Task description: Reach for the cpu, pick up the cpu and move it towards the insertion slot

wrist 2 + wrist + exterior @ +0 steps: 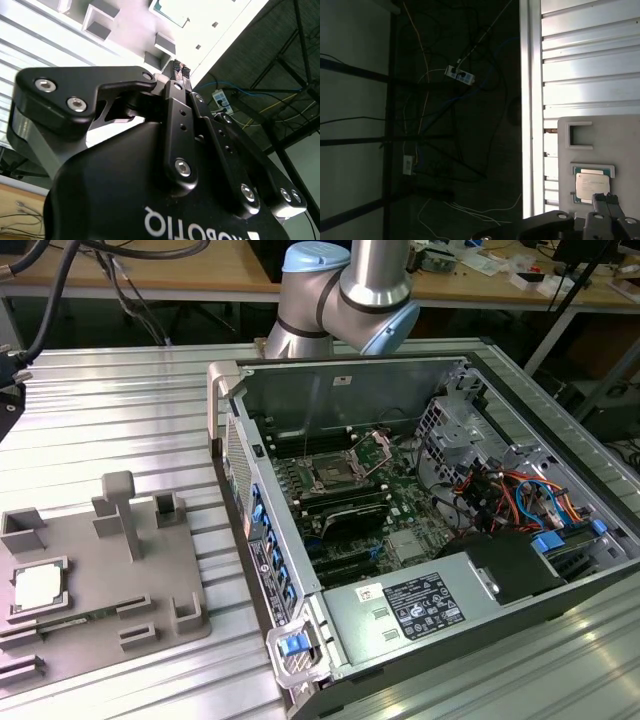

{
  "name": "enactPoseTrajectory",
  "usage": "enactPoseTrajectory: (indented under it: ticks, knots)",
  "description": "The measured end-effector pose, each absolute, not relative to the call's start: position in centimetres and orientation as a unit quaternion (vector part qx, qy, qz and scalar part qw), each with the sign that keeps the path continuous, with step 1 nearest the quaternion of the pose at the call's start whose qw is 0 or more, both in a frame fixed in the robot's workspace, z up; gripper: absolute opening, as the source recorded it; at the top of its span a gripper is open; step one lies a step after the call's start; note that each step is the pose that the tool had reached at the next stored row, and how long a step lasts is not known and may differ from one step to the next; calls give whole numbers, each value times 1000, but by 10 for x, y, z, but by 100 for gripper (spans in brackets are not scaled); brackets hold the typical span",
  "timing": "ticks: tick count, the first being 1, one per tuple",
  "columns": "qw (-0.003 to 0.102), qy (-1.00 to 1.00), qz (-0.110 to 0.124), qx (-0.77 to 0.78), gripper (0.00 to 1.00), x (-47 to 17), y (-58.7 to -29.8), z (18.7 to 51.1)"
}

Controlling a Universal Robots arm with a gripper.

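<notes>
Here, the cpu (38, 588) is found lying flat in a shallow square seat of the grey fixture plate (95, 565), at the exterior view's left, with its shiny top turned upward. As the chip is nearly square, no true long axis can be named; its sides are set parallel to the edges of the plate.

In the first wrist view the same cpu (592, 184) is seen just beyond the tips of the claw (606, 198), which hangs above it and is not touching it. In the second wrist view the pads (176, 66) are drawn close together, so the claw is judged narrow, and nothing is held in it.

The plate is carried by the ribbed metal desk (120, 430). Well apart, towards the exterior view's right, the insertion slot (330, 477) is seen on the green board (405, 505) inside the open computer case (340, 380).

The reach is judged to be the step in hand; nothing is grasped yet. For a grasp, the claw must be opened wider than the chip and aligned squarely with two opposite sides, since the low rim of the seat leaves little to take hold of.
</notes>
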State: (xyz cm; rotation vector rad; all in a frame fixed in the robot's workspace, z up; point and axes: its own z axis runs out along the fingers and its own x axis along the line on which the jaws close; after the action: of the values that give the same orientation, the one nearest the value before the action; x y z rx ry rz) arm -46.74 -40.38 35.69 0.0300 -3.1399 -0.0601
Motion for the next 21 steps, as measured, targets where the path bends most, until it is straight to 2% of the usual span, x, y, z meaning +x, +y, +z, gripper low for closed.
enactPoseTrajectory:
  ticks: [21]
  knots:
    - [0, -1000, -19, 10, 11, -483, -406, 357]
